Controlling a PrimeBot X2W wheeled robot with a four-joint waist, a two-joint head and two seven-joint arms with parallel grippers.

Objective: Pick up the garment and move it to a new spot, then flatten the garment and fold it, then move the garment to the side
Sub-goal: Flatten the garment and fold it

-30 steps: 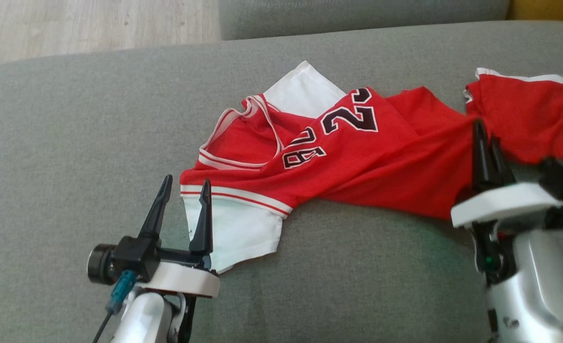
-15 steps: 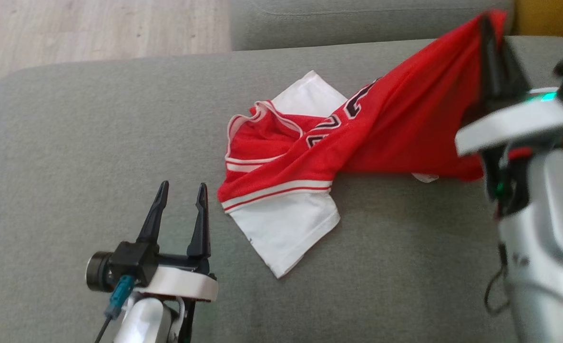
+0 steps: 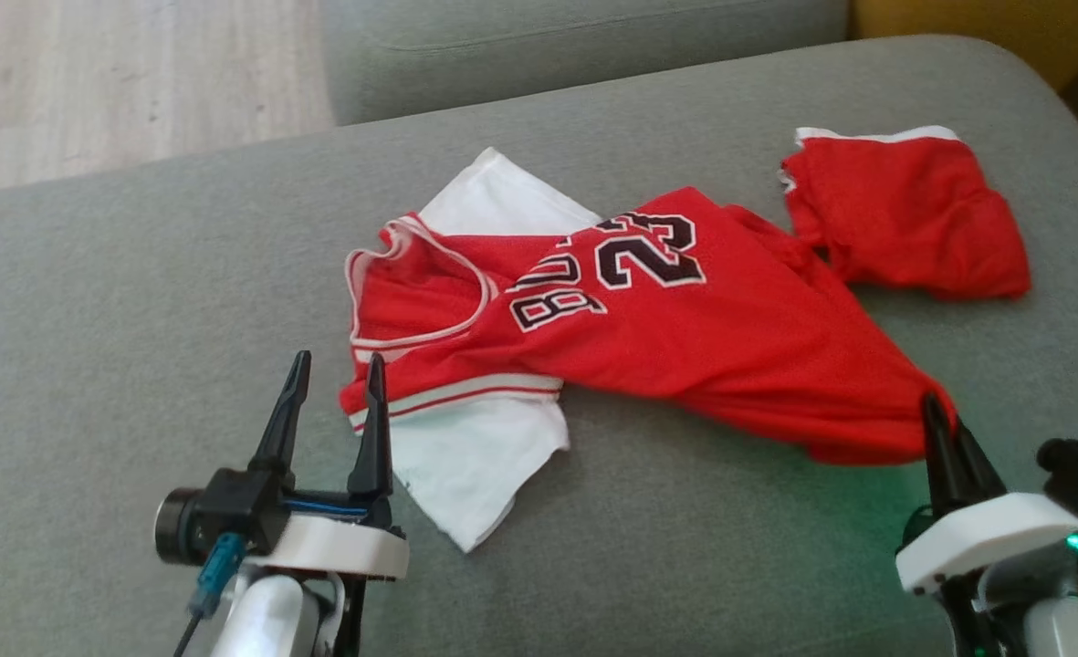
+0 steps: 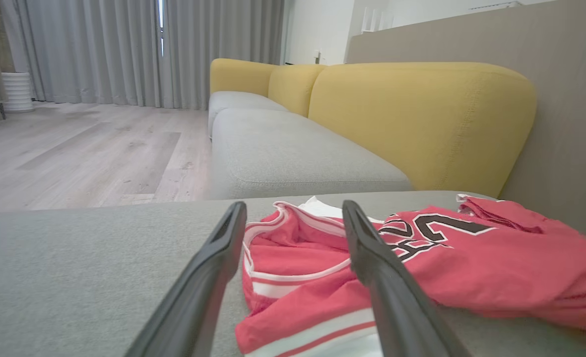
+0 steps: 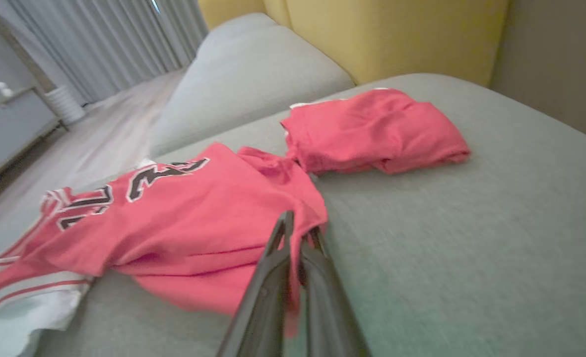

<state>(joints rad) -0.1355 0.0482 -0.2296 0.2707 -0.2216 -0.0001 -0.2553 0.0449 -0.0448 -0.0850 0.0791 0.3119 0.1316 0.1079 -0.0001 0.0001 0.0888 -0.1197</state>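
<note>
The garment is a red jersey (image 3: pixel 685 338) with a black "23" and white sleeves. It lies crumpled across the grey sofa cushion (image 3: pixel 137 274). My right gripper (image 3: pixel 936 411) is at the near right, shut on the jersey's red hem corner. In the right wrist view the gripper (image 5: pixel 300 225) pinches that edge, and the jersey (image 5: pixel 198 213) stretches away to the left. My left gripper (image 3: pixel 338 365) stands open at the near left, its right finger just over the striped sleeve edge. The left wrist view shows this gripper (image 4: pixel 293 207) framing the collar of the jersey (image 4: pixel 317 258).
A second red garment (image 3: pixel 904 214) lies folded at the cushion's far right, touching the jersey's end, and appears as a folded pile (image 5: pixel 377 129) in the right wrist view. Yellow sofa backs (image 4: pixel 422 114) rise behind. Wooden floor (image 3: pixel 119 73) lies beyond the cushion's far left edge.
My right gripper raised the jersey's right end high, then brought it down to the near right, drawing the jersey out. The camera view shifted. The left gripper stayed open in place.
</note>
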